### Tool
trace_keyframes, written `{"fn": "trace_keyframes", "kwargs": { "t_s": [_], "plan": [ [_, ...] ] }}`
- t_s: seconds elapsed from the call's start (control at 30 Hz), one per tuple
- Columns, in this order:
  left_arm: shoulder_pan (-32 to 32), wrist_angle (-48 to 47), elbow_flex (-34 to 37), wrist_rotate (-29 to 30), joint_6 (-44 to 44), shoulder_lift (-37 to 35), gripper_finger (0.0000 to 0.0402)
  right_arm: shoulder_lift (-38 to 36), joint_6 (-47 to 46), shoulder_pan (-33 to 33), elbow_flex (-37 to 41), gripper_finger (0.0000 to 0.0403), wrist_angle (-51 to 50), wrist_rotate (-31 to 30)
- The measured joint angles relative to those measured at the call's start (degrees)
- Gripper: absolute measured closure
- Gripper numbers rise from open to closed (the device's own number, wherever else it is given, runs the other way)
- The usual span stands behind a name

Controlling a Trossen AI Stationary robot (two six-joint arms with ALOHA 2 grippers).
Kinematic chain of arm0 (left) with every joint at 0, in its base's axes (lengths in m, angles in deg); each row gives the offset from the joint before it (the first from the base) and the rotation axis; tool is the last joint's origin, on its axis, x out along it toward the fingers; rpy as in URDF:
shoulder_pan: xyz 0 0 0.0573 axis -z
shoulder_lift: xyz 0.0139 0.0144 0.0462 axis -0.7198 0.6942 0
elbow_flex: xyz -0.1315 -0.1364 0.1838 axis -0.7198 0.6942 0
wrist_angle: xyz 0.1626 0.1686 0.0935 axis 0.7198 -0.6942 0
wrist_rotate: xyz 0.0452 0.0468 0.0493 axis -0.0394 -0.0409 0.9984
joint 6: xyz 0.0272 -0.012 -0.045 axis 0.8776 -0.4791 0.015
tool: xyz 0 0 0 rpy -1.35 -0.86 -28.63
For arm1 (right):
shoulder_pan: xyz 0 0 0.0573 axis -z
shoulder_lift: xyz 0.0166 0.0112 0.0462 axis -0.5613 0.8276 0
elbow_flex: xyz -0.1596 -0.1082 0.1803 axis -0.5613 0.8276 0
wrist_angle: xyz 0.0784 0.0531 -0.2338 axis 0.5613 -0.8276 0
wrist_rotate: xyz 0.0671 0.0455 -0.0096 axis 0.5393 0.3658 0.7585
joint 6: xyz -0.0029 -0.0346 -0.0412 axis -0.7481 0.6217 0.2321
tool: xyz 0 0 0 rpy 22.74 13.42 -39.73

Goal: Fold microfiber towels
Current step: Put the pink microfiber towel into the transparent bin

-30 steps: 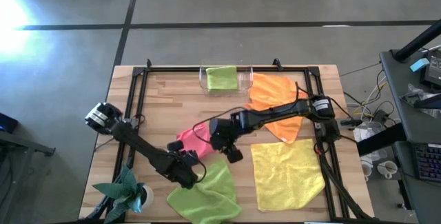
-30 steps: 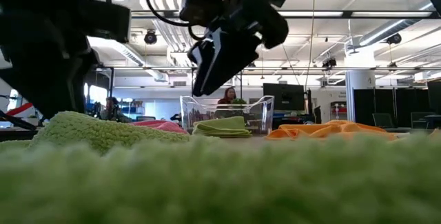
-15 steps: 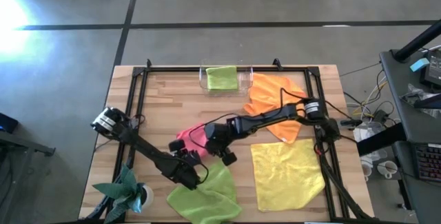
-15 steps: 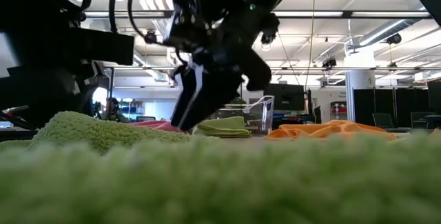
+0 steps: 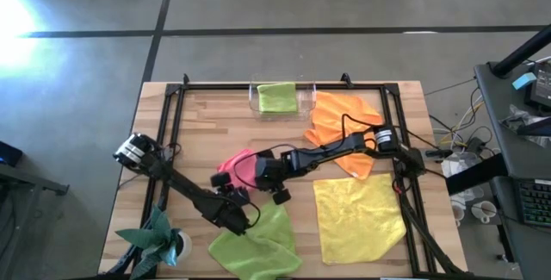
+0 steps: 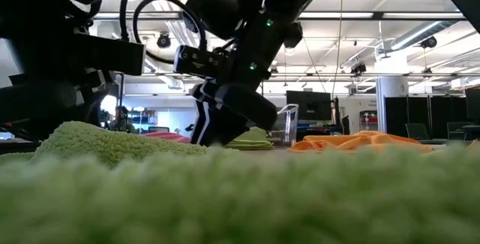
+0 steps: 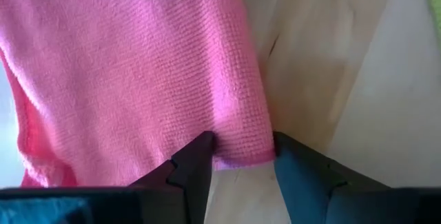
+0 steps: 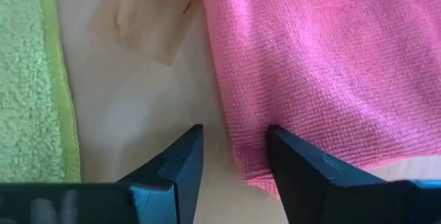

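Observation:
A hot pink towel (image 5: pixel 241 166) lies flat on the wooden table, left of centre. My left gripper (image 5: pixel 226 188) is at its near left corner, open, with the corner's hem (image 7: pixel 241 156) between the fingertips. My right gripper (image 5: pixel 261 179) is open over the towel's near right edge (image 8: pixel 231 138), one finger over the cloth and one over bare wood. A lime green towel (image 5: pixel 255 242) lies rumpled at the near edge. A yellow towel (image 5: pixel 358 216) and an orange towel (image 5: pixel 343 125) lie to the right. My left gripper straddles the pink towel's corner hem (image 7: pixel 238 151), slanting down from the near side, and the towel lies on the table. I cannot tell whether the fingers (image 7: pixel 196 162) touch the cloth. My right gripper slants down over the towel's edge (image 8: pixel 238 162). Whether it touches the towel I cannot tell.
A clear tray (image 5: pixel 303 101) at the far edge holds a folded lime green towel (image 5: pixel 277 97). A small potted plant (image 5: pixel 162 239) stands at the near left corner. A black frame (image 5: pixel 172 125) runs round the table. Bare wood shows between the pink towel and the tray.
My right gripper has come down and toward the table's left, tipping more steeply, from above the table to the pink towel's near right edge. My left gripper has sunk a little onto the towel's corner. The towels have not moved.

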Motion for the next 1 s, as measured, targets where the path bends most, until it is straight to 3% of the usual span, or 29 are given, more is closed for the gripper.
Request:
{"fn": "trace_keyframes", "kwargs": {
  "t_s": [0.2, 0.43, 1.0],
  "plan": [
    [0.15, 0.17, -0.25, 0.45, 0.05, -2.83, 0.0265, 1.45, -5.00, 0.00, -0.07, 0.0286, 0.08, 0.10],
    [1.22, 0.15, -0.12, 5.04, 2.56, -5.60, 0.0265, 1.96, -8.25, 0.00, -0.13, 0.0343, 0.43, 0.60],
    [-1.51, 5.63, 1.32, 3.58, 5.94, -0.31, 0.0265, 2.11, -11.84, 0.02, -0.02, 0.0377, 0.58, 0.47]
  ]
}}
